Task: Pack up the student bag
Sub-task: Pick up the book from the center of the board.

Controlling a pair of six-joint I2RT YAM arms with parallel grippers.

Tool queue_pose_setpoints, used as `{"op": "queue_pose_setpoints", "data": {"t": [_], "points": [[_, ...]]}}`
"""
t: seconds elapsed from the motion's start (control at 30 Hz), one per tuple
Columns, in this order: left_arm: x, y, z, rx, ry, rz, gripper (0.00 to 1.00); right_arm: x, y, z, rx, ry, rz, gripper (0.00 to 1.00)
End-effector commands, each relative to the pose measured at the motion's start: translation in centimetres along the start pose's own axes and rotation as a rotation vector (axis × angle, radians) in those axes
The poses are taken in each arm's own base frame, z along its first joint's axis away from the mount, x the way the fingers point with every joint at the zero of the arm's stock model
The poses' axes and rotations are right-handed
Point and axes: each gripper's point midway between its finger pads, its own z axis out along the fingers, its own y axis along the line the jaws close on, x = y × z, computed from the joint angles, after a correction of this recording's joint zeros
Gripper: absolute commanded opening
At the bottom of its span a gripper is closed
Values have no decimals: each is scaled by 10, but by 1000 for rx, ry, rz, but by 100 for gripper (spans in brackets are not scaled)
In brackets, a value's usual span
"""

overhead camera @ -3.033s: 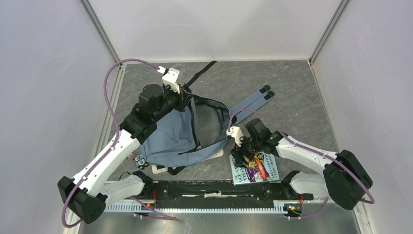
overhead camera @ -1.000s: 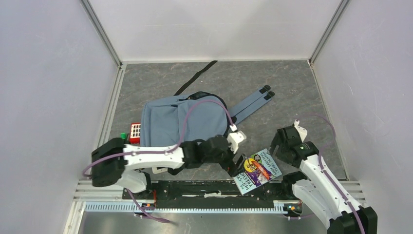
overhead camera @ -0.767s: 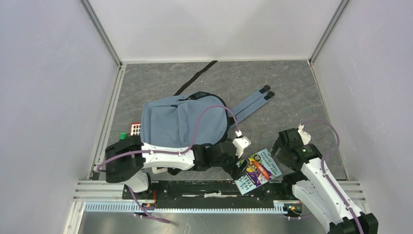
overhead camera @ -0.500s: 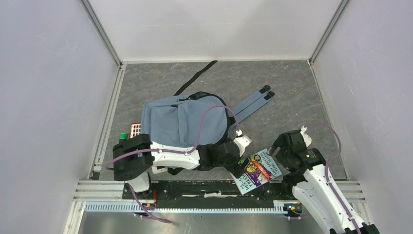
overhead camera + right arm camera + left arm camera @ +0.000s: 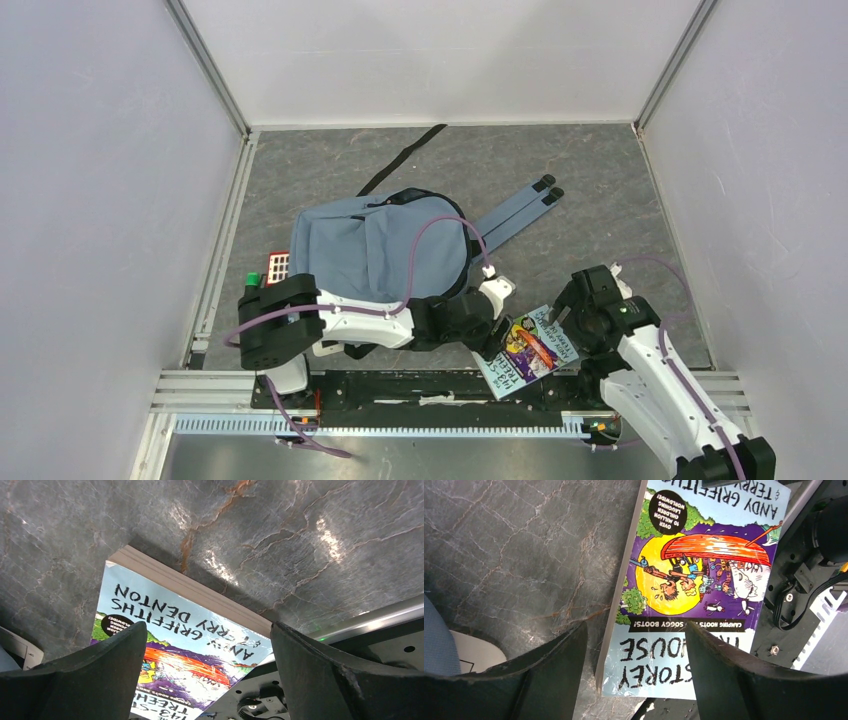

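While the left gripper (image 5: 635, 635) straddles a colourful paperback book (image 5: 696, 575) at its open page edge, the right gripper (image 5: 207, 630) hovers at its two o'clock. Both stand spread wide.

Arms, both alike: the left arm (image 5: 352, 322) and right arm (image 5: 665, 385) have white moulded link shells and matte black block-shaped joint housings (image 5: 278, 325). A thin purple cable (image 5: 440, 218) runs outside each arm to a small white wrist bracket (image 5: 497, 292). The left gripper (image 5: 635, 630) and right gripper (image 5: 208, 627) have broad black fingers (image 5: 549, 680) with scuffed, grainy edges. A black frame piece carries a small silver screw (image 5: 774, 650) and black wires (image 5: 785, 605); it is possibly the base mount.
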Motion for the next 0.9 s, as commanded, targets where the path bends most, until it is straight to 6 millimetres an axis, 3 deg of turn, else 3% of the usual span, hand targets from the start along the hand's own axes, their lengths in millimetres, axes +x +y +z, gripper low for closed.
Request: {"op": "queue_pose_setpoints", "data": {"t": [0.0, 0.17, 0.3, 0.47, 0.7, 0.87], "points": [[-2, 3, 6, -21, -40, -57, 75, 12, -2, 6, 0, 62, -8, 98], [-15, 4, -14, -43, -85, -82, 74, 9, 19, 13, -83, 63, -27, 96], [-39, 6, -52, -116, -158, -100, 91, -2, 26, 12, -87, 32, -49, 96], [-26, 11, -79, -146, -139, -283, 100, -2, 23, 19, -71, 30, -61, 96], [3, -10, -72, -8, -93, -536, 100, -5, 28, 24, -93, 19, -104, 95], [16, -18, -51, 33, -68, -624, 100, -14, 32, 23, -101, -13, -182, 95]]}}
